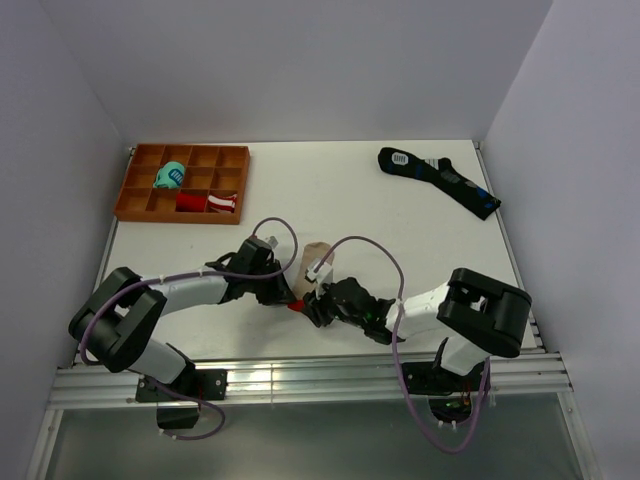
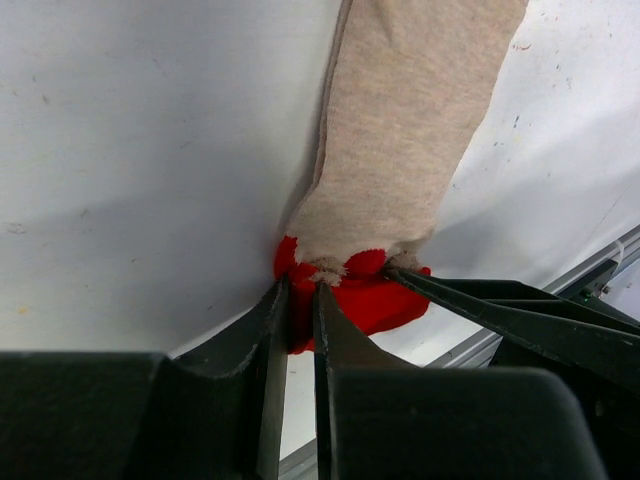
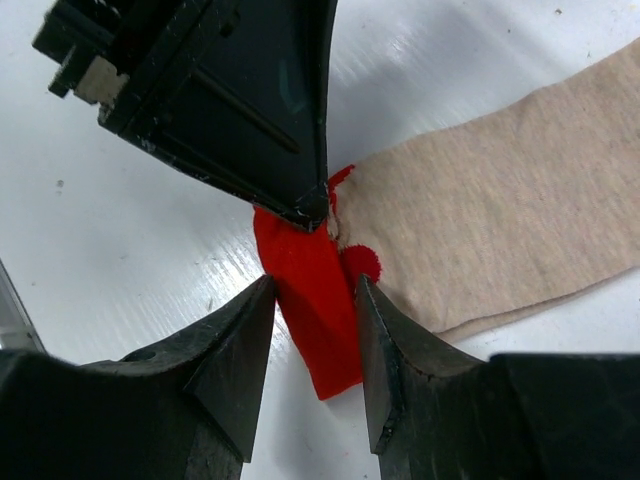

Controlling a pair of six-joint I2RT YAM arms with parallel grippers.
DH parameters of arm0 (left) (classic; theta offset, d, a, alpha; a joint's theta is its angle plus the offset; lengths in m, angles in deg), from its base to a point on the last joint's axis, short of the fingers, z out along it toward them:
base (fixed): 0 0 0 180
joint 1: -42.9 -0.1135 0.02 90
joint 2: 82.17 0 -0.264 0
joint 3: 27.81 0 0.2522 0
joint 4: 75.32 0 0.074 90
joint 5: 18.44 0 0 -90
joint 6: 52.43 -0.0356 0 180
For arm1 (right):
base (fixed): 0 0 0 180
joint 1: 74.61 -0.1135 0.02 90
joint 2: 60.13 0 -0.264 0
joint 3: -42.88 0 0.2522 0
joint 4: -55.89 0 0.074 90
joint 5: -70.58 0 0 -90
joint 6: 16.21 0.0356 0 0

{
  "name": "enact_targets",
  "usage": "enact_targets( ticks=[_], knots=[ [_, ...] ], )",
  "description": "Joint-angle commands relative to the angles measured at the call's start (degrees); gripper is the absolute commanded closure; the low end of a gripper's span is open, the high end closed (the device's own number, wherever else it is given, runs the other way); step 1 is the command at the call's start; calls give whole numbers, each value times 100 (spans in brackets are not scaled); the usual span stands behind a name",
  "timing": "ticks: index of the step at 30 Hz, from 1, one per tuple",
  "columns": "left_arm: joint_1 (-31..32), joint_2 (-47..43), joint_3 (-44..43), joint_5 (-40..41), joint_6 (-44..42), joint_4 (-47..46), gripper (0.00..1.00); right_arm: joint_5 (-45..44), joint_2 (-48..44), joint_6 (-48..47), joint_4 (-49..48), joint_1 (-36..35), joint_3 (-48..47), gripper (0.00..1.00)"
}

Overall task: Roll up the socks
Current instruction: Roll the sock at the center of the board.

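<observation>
The socks [image 1: 316,256] are a tan pair lying flat on the white table, with the red end [image 1: 297,305] toward the near edge. My left gripper [image 1: 285,296] is shut on the left corner of the red end [image 2: 350,300], its fingers [image 2: 268,340] almost together on the cloth. My right gripper [image 1: 316,306] meets it from the right. In the right wrist view its two fingers [image 3: 250,330] touch both sides of the red strip [image 3: 315,310], and the tan part [image 3: 500,220] runs off to the upper right. The left gripper's tip [image 3: 305,205] presses on the same end.
An orange divided tray [image 1: 135,200] stands at the back left with a teal roll [image 1: 170,177] and a red-and-white roll [image 1: 208,202]. A long black sock with blue and white marks [image 1: 440,180] lies at the back right. The table's metal front rail [image 1: 300,375] is on the near side of the grippers.
</observation>
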Motion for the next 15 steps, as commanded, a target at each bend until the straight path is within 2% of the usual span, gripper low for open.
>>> enact_targets(
  ticks=[1,15],
  knots=[
    [-82,130,-32,125,-312,703,97,-439,63,-97,72,-103,-66,54],
    [-170,200,-112,-86,-216,642,96,-835,415,219,-218,-314,215,56]
  ],
)
